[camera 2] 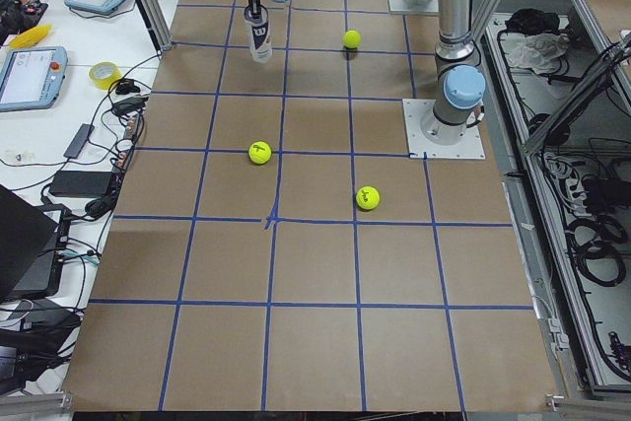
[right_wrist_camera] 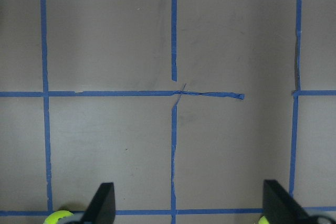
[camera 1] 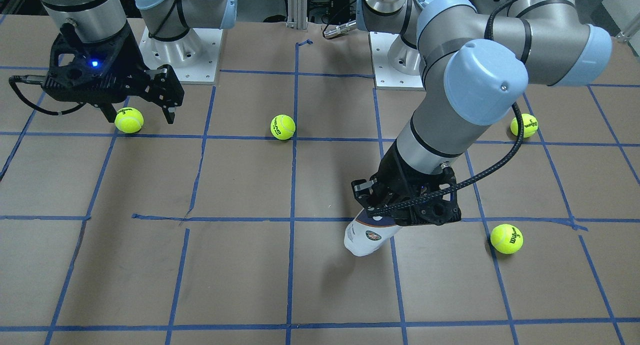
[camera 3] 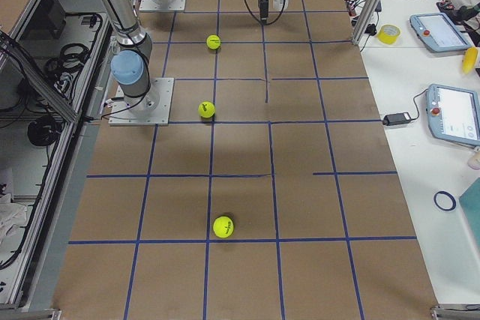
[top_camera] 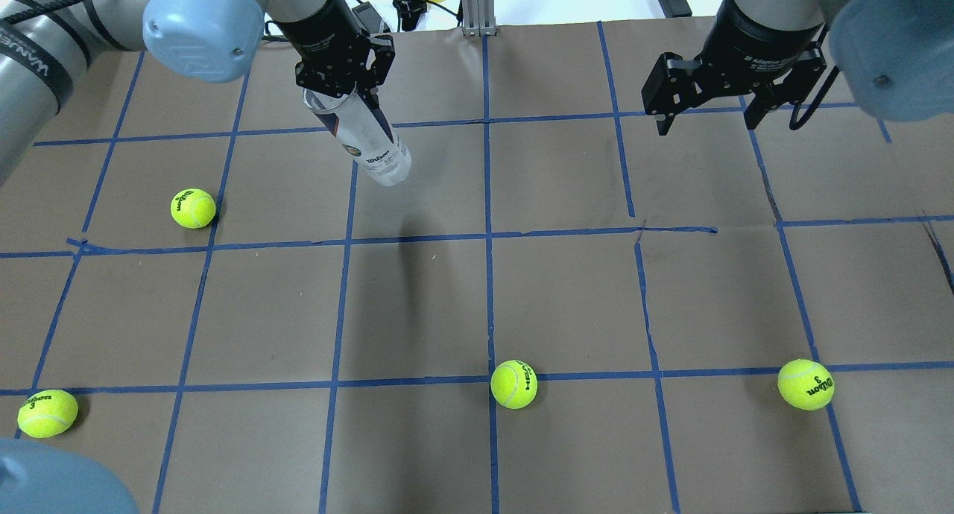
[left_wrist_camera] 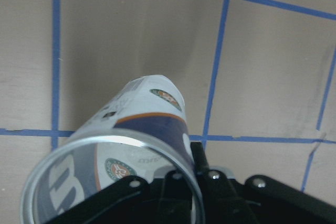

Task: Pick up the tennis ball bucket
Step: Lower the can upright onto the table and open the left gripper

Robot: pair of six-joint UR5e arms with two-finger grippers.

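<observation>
The tennis ball bucket [top_camera: 367,141] is a slim clear can with a white and navy label. My left gripper [top_camera: 339,82] is shut on its upper end. The can hangs down from the gripper above the brown table, with its shadow apart from it. It also shows in the front view [camera 1: 367,237], the left side view [camera 2: 258,38] and the left wrist view [left_wrist_camera: 142,129], where its open rim is nearest the camera. My right gripper [top_camera: 704,123] is open and empty over the far right of the table. In the front view [camera 1: 140,117] it hovers by a tennis ball.
Several yellow-green tennis balls lie on the table: one at the left [top_camera: 193,208], one at the near left [top_camera: 47,413], one at the near middle [top_camera: 513,384], one at the near right [top_camera: 806,384]. Blue tape lines grid the brown paper. Both arm bases [camera 1: 180,50] stand at the robot's side.
</observation>
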